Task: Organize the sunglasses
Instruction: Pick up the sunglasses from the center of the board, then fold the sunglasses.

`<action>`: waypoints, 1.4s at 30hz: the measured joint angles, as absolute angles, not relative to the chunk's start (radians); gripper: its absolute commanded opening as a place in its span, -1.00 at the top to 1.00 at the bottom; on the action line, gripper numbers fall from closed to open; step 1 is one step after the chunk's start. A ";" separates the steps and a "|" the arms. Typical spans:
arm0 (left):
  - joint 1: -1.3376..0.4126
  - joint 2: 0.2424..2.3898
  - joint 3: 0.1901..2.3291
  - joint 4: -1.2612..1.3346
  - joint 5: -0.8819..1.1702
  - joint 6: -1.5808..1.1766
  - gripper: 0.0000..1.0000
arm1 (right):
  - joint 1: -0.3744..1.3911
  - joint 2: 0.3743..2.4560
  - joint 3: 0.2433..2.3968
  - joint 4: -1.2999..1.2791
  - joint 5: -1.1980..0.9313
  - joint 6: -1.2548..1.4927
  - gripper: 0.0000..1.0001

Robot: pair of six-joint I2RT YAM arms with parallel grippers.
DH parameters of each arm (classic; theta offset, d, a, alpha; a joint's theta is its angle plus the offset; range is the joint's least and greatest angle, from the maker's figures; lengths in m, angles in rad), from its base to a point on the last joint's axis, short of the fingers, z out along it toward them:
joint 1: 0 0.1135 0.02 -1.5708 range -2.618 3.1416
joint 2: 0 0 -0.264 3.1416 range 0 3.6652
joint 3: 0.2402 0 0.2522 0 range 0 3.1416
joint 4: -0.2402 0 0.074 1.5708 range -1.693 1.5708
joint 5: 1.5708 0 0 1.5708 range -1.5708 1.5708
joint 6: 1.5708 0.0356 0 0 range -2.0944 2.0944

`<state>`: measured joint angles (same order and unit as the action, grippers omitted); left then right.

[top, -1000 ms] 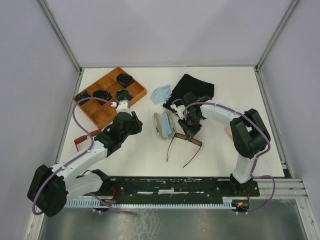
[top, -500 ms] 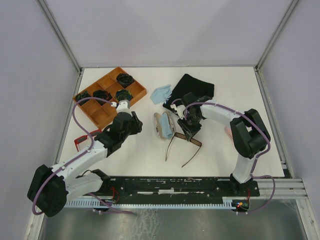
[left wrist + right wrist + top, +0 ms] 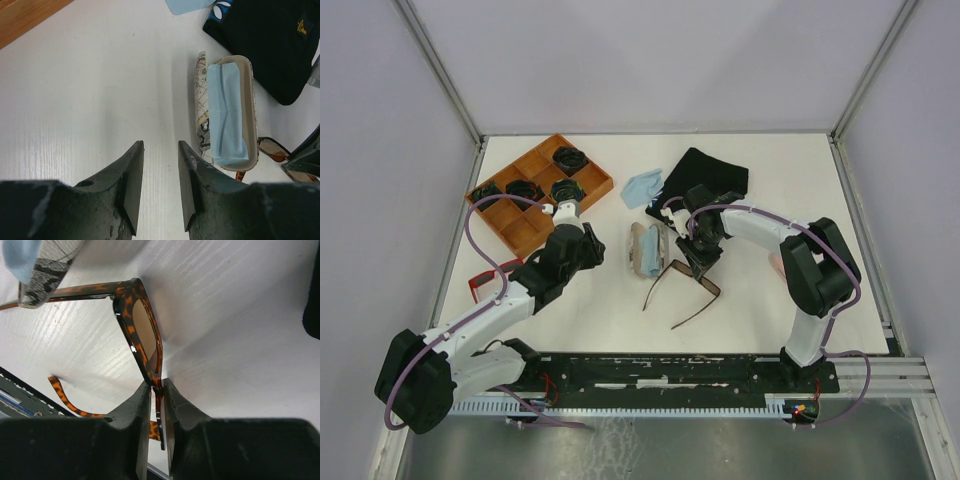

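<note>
Both arms are wearing white shells over their long links and bulky black housings at the joints. The left arm (image 3: 485, 318) and the right arm (image 3: 760, 228) are each carrying a thin mauve cable (image 3: 470, 228) that is arching clear of the shell. Their bases are sitting on a black rail (image 3: 670, 370). Near the rail's ends each arm's biggest black joint block is bulging out, and thin red wires (image 3: 549, 386) are showing beside the rail. The left claw (image 3: 159, 150) is showing dark matte fingers (image 3: 131, 185), scuffed with pale flecks, with a round hole near the root of one. The right claw (image 3: 157, 390) is showing smooth black fingers (image 3: 131, 435).
</note>
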<state>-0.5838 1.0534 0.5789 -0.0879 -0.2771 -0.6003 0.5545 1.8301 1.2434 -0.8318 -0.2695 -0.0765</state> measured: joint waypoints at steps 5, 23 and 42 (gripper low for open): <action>-0.584 1.053 0.579 -0.088 -0.277 -0.600 0.18 | 0.554 1.826 1.243 -0.836 -0.269 -0.078 0.73; -0.584 1.053 0.617 -0.100 -0.252 -0.600 0.18 | 0.582 1.618 1.211 -0.896 -0.263 -0.098 1.00; -0.817 1.266 0.967 -0.181 -0.295 -0.540 0.18 | 0.616 1.321 1.100 -0.696 -0.046 0.057 1.00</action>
<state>-0.8169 1.2659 0.9672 -0.1806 -0.2947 -0.5396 0.6155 1.3212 1.1004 -0.6960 -0.0463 0.0570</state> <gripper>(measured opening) 0.408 0.056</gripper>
